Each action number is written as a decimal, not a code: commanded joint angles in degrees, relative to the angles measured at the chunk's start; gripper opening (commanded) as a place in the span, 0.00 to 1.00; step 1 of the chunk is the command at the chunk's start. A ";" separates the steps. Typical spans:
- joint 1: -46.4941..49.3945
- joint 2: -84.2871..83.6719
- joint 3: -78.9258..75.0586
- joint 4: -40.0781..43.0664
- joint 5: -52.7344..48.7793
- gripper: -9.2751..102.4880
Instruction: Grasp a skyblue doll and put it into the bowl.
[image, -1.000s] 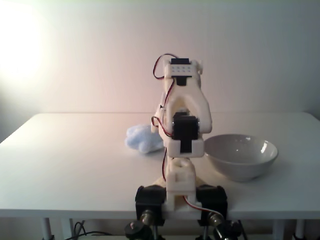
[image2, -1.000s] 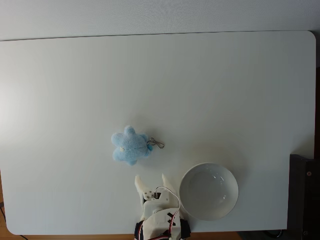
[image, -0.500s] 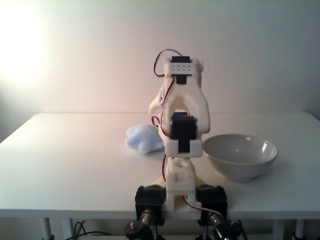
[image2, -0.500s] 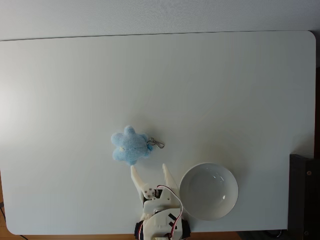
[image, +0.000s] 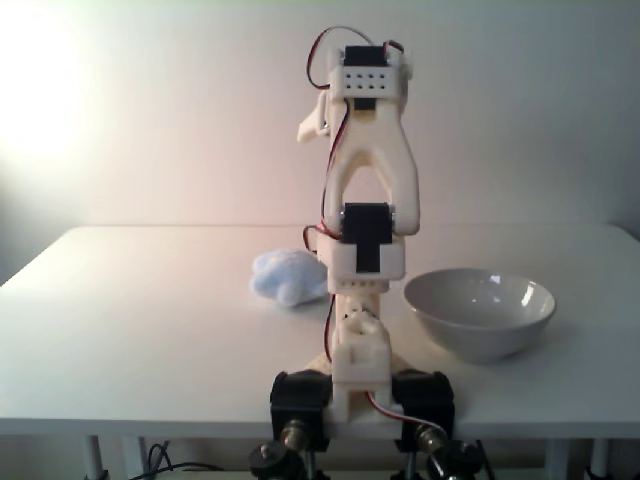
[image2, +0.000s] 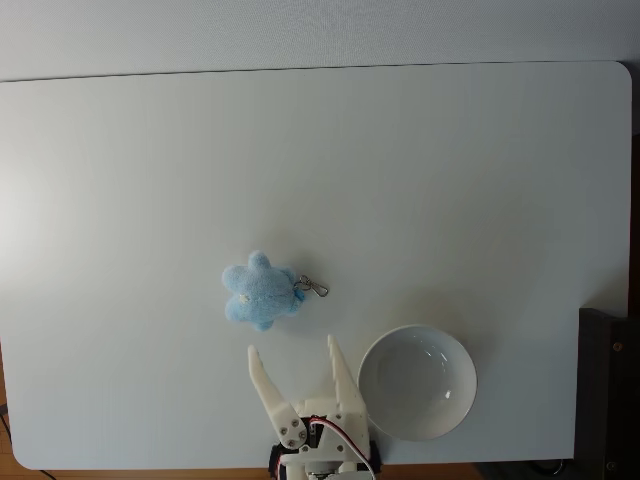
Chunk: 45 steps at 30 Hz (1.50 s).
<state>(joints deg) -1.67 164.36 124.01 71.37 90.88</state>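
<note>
I'm on approach: end effector (image2: 293, 356) spread wide, empty, high above the table and short of the skyblue doll (image2: 258, 291) lying on the desk (image2: 450, 180) near the bowl (image2: 417, 382). Next I'd judge: straddle and close.

White table (image: 150, 300), pale wall (image: 520, 110), glare upper left.

Strong light blooms in the upper left of the front fixed view, washing the wall (image: 120, 110) to a white glare there and tinting it warm toward the middle. That picture is soft and slightly hazy; my arm (image: 365, 230) shows dark joints against it. The bowl (image: 480, 312) carries small bright glints on its rim. From above, the worktop (image2: 420, 180) is evenly lit and sharper, brightest at the left edge, with faint shadows.
</note>
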 joint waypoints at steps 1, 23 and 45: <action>-0.53 -12.22 -8.35 -0.44 0.26 0.46; -9.84 -50.45 -31.29 2.99 0.09 0.46; -18.81 -67.85 -30.50 9.93 -0.53 0.46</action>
<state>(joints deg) -19.86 98.17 95.10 80.95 90.70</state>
